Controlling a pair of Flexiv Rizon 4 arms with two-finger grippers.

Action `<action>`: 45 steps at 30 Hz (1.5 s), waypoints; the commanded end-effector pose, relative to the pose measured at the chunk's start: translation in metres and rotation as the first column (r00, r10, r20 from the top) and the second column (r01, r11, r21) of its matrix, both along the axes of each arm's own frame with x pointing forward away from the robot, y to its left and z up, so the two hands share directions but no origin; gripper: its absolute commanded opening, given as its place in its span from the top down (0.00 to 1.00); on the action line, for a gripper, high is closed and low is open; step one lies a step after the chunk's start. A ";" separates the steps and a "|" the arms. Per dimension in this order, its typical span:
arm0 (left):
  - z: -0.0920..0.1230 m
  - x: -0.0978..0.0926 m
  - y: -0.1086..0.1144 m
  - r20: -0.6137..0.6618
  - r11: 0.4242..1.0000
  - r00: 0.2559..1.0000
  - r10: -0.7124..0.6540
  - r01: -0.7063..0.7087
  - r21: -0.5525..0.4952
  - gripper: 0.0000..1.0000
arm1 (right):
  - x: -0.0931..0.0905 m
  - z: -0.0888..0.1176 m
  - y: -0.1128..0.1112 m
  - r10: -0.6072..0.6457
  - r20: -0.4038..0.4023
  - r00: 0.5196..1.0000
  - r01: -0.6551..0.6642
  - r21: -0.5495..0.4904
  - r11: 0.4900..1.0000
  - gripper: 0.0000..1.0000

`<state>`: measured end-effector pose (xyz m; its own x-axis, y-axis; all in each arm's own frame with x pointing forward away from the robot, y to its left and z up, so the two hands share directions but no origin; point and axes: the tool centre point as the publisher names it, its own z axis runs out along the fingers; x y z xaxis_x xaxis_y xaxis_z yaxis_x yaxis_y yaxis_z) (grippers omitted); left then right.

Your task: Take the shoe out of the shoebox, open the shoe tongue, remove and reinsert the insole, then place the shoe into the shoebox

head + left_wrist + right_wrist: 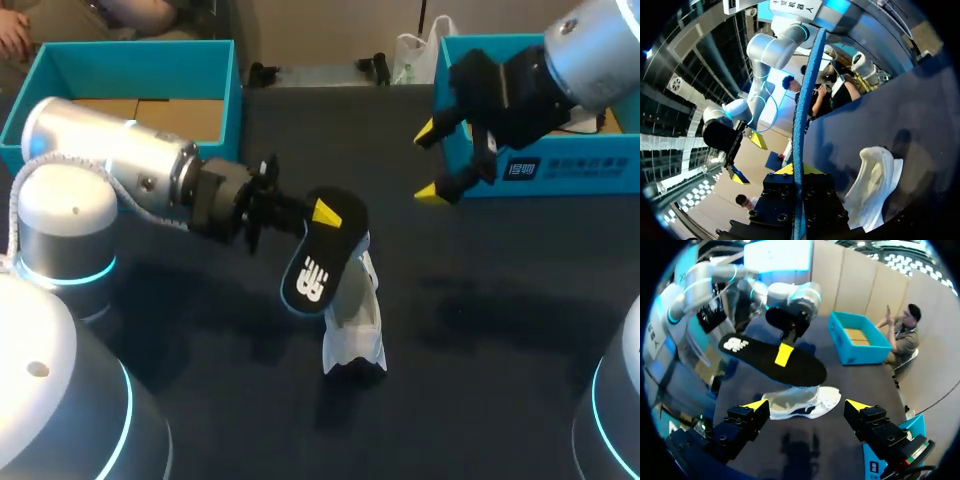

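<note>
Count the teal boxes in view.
2. One teal box sits far left, open, cardboard floor showing. The other teal box sits far right, partly hidden behind the right end effector. The arms could hide more.

— Left side?
— Our left arm (110, 150) comes in low from the left and extends to mid-table, wrist near level. The left gripper (318, 213) is clamped on the insole (310, 275).
— Right side?
— Our right arm (600, 50) enters at the far right corner. The right gripper (428, 162) hangs above the table, fingers spread wide, holding nothing.
</note>
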<state>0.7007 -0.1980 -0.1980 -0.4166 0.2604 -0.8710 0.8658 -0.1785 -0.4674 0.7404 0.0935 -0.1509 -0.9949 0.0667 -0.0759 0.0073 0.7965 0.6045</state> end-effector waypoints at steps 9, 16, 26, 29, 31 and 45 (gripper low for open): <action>-0.013 -0.038 0.004 -0.095 1.000 0.995 0.008 -0.009 -0.010 1.00 | -0.028 -0.014 -0.005 0.051 0.002 0.999 -0.050 -0.129 0.990 0.00; -0.013 -0.038 0.004 -0.095 1.000 0.995 0.008 -0.009 -0.010 1.00 | -0.023 -0.011 -0.001 0.082 0.013 0.997 -0.080 -0.125 0.989 0.00; -0.038 -0.057 0.005 -0.227 0.992 0.971 0.075 -0.096 -0.083 1.00 | -0.040 -0.044 0.003 0.102 -0.013 0.995 -0.102 -0.172 0.980 0.00; -0.040 -0.062 0.006 -0.293 0.989 0.954 0.058 -0.094 -0.113 1.00 | -0.048 -0.055 0.004 0.113 -0.019 0.993 -0.115 -0.167 0.979 0.00; -0.039 -0.063 0.007 -0.313 0.989 0.948 0.048 -0.089 -0.120 1.00 | -0.050 -0.058 0.005 0.126 -0.025 0.992 -0.128 -0.159 0.979 0.00; -0.051 -0.065 -0.001 -0.323 0.988 0.946 0.035 -0.082 -0.133 1.00 | -0.047 -0.088 0.014 0.111 -0.023 0.994 -0.113 -0.159 0.981 0.00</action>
